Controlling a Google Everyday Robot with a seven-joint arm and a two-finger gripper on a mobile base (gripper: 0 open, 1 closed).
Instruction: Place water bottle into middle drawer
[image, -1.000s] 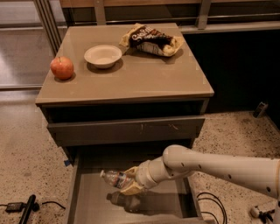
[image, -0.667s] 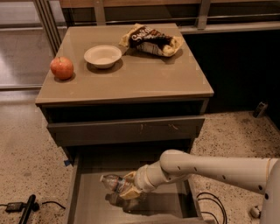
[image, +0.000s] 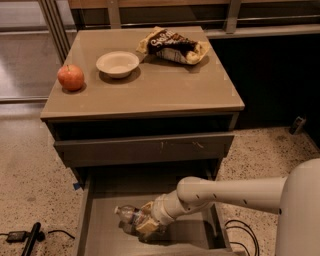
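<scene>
The water bottle (image: 127, 215), clear with a white cap, lies tilted low inside the open middle drawer (image: 102, 236), cap end toward the left. My gripper (image: 146, 224) reaches into the drawer from the right and is shut on the bottle's body, close above the drawer floor. The white arm (image: 225, 192) crosses the drawer's right wall. The gripper hides the bottle's lower end.
The drawer above it (image: 145, 148), with pale scratch marks on its grey front, is closed. On the cabinet top (image: 165, 92) sit a red apple (image: 70, 77), a white bowl (image: 117, 63) and a dark snack bag (image: 175, 46). Black cables (image: 30, 237) lie on the floor left.
My gripper has moved the bottle a little lower and deeper into the open drawer. The things on the cabinet top have not moved.
</scene>
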